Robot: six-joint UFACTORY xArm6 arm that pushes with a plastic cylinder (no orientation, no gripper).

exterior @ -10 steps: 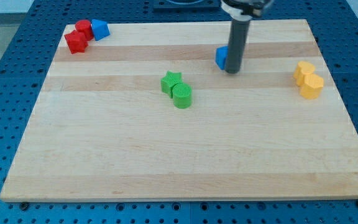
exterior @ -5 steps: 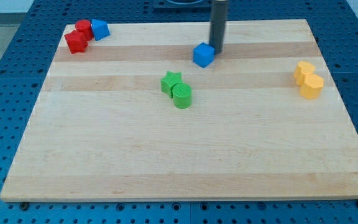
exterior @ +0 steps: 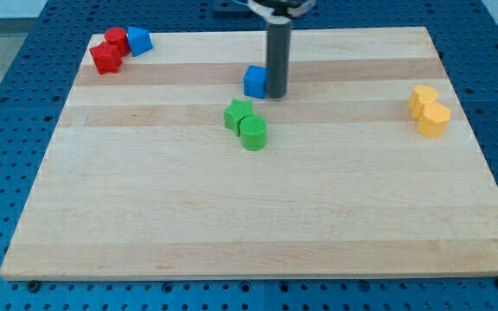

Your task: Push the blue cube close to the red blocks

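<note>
The arm has no jaws to open or shut, only a dark rod, and my tip (exterior: 276, 95) is sitting down on the wooden board (exterior: 258, 216), pressing against the blue cube (exterior: 254, 81) from the view's right. That placement looks deliberate: the red blocks (exterior: 109, 50) are lying well off toward the view's left and a little toward its top, so a shove from this side should be sending the cube their way. The cube is touching the tip on its left. Just below the tip, the green star (exterior: 239, 113) and green cylinder (exterior: 252, 133) are huddling together, clear of the likely path. Another blue block (exterior: 138, 41) is already resting beside the reds. Two yellow blocks (exterior: 429, 111) are sitting far to the tip's right.
</note>
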